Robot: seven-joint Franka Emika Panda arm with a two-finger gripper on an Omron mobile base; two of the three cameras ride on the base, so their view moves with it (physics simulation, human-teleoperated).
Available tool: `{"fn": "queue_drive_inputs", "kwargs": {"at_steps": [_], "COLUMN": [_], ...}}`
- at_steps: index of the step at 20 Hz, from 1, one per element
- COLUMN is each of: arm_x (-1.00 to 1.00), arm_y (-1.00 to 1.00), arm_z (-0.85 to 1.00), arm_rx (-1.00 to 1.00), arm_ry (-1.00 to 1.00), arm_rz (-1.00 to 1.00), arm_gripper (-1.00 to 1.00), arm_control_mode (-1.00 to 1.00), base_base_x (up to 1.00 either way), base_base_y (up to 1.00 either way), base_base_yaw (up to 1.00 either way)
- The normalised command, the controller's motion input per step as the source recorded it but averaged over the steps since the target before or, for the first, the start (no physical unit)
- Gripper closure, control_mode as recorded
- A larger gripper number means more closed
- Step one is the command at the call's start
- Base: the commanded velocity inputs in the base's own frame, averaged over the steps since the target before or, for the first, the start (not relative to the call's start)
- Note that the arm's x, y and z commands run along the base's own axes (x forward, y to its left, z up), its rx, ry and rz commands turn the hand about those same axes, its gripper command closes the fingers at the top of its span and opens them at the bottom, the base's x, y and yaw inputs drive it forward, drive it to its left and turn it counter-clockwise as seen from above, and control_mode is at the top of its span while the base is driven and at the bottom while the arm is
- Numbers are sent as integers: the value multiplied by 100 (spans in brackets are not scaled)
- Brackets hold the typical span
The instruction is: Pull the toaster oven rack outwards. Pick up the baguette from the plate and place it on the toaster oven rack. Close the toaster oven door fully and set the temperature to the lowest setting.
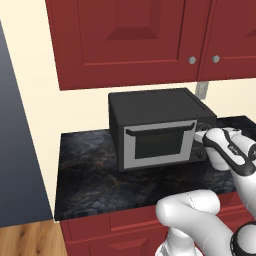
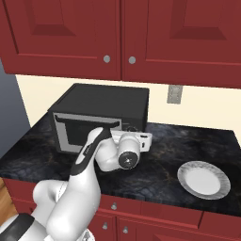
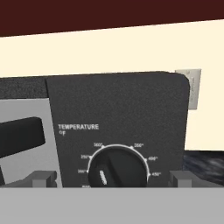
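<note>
- The toaster oven (image 1: 160, 127) stands on the dark marble counter (image 1: 90, 170), near the back wall and under the red cabinets (image 1: 125, 40).
- The toaster oven door (image 1: 159, 142) is shut flat against the front; its dark handle bar (image 1: 160, 129) runs along the top edge.
- In the hand view the side panel carries the word TEMPERATURE above a round black temperature knob (image 3: 117, 168) with a ring of numbers around it.
- The gripper (image 3: 113, 178) is right in front of this knob, with its jaws spread wide, one fingertip on each side of the knob, and it holds nothing.
- I cannot tell if the fingertips (image 3: 41, 178) touch the panel.
- A white plate (image 2: 203, 179) lies on the counter, well apart to the right of the oven, with nothing on it.
- A wall outlet (image 2: 174, 94) is on the cream wall behind, to the right of the oven.
</note>
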Motion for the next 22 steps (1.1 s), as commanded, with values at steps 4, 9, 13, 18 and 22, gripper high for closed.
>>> {"fn": "queue_drive_inputs", "kwargs": {"at_steps": [4,9,13,18,22], "arm_x": [2,5,0,0,0], "arm_y": [0,0,0,0,0], "arm_z": [0,-17,-4,0,0], "arm_rx": [0,0,0,0,0], "arm_ry": [0,-1,0,0,0], "arm_rz": [0,0,0,0,0], "arm_gripper": [-100,-100,-100,-100,-100], "arm_control_mode": [-100,-100,-100,-100,-100], "base_base_x": [0,0,0,0,0], "base_base_y": [0,0,0,0,0], "base_base_yaw": [0,0,0,0,0]}}
